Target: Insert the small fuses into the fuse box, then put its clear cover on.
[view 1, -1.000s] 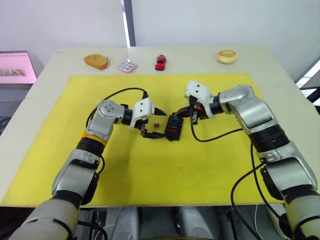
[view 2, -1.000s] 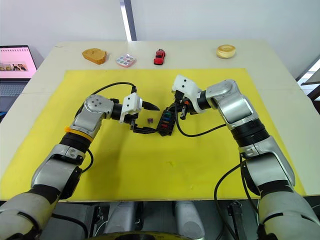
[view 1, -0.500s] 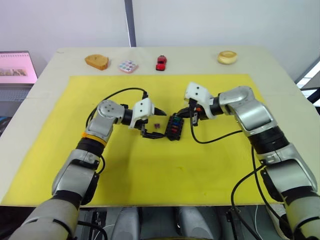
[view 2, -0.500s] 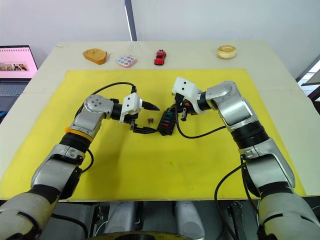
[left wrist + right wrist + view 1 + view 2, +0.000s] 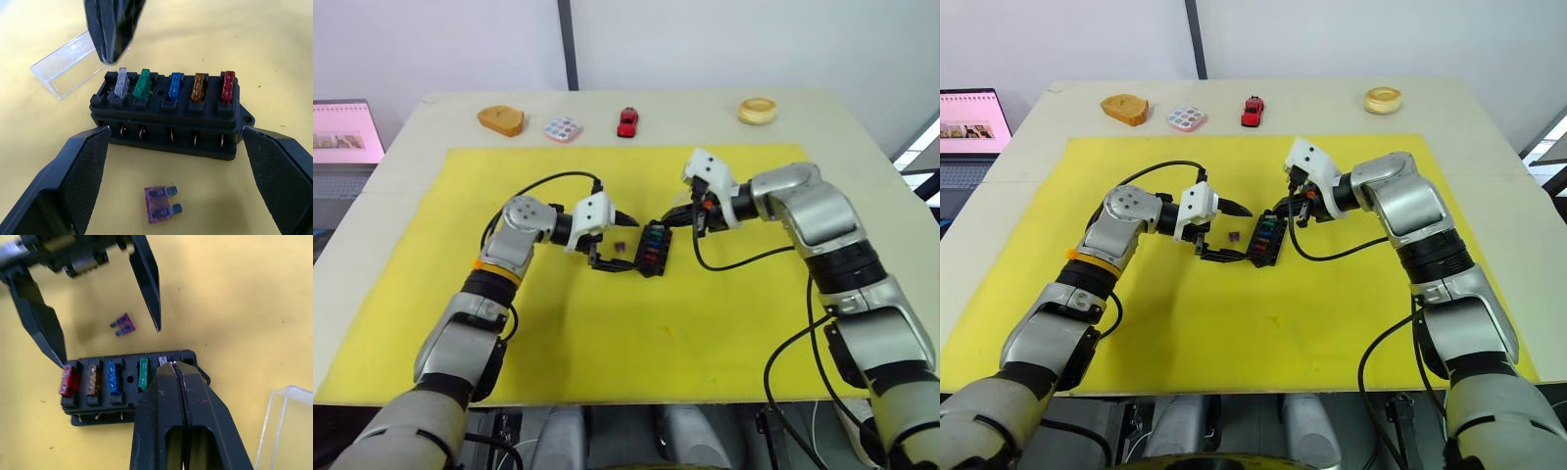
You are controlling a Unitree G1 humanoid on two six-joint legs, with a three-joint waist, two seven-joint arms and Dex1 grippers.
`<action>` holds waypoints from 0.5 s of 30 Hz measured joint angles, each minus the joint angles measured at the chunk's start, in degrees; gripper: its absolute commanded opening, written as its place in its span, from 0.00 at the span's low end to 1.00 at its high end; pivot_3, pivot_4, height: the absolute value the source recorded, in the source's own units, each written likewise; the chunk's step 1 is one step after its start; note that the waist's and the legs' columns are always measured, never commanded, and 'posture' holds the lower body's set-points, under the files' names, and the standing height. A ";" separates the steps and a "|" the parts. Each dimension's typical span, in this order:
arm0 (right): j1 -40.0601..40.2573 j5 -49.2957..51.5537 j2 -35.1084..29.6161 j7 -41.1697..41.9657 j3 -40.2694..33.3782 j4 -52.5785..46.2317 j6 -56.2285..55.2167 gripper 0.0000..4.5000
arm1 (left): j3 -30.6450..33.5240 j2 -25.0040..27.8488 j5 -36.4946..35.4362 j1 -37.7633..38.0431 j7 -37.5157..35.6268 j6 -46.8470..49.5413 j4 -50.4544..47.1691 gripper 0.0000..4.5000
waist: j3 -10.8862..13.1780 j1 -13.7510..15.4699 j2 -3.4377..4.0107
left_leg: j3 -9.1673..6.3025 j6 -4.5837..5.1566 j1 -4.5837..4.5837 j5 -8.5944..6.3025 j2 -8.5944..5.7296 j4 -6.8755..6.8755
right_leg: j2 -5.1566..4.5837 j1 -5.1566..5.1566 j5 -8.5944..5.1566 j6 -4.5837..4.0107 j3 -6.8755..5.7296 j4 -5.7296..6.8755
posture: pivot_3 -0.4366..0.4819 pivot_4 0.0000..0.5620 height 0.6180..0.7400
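The right gripper (image 5: pixel 172 366), fingers pressed together, sits over the end slot of the fuse box (image 5: pixel 129 394), where what may be a grey fuse (image 5: pixel 162 360) shows. Red, brown, blue and green fuses fill the row; a purple fuse (image 5: pixel 123 325) lies loose between the spread fingers of the left gripper (image 5: pixel 110 340). The clear cover (image 5: pixel 283 431) rests nearby.

- Bright, even light falls from above across the counter (image 5: pixel 862 147) and the yellow mat (image 5: pixel 607 333); no part is dim.
- Shadows are soft and short, sitting close under the arms and cables.
- The silver arm shells carry mild highlights, without harsh glare.
- A laptop screen (image 5: pixel 974 116) at the robot's left glows pink.
- In the wrist views the fuse box (image 5: pixel 168 117) is sharp, while the opposite gripper is blurred.
- The clear cover (image 5: pixel 66 63) catches pale reflections along its edges.
- The head views bend slightly toward their edges.
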 measured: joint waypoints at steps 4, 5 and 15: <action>0.00 0.00 -0.23 0.08 0.24 -0.32 -0.26 0.00 | -0.05 0.00 0.00 0.00 0.00 0.00 0.00 1.00 | 0.00 0.04 0.00 | 0.01 0.00 -0.01 0.00 0.00 0.00 | 0.00 0.00 0.00 0.00 0.00 0.00 | 0.48 0.27 1.00; 0.01 -0.10 -0.42 0.09 0.38 -0.33 -0.44 0.00 | -0.04 0.00 0.00 0.00 0.00 0.00 0.00 1.00 | 0.00 0.04 0.00 | 0.01 0.00 -0.01 0.00 0.00 0.00 | -0.01 0.00 0.00 0.00 0.00 0.00 | 0.48 0.27 1.00; 0.09 -2.19 -1.51 0.09 2.38 -0.63 -4.19 0.63 | -0.08 0.01 0.00 0.03 0.07 0.00 -0.01 1.00 | 0.00 0.03 0.00 | 0.01 0.00 -0.01 0.00 0.00 0.00 | 0.00 -0.01 0.00 0.00 0.00 -0.01 | 0.48 0.27 1.00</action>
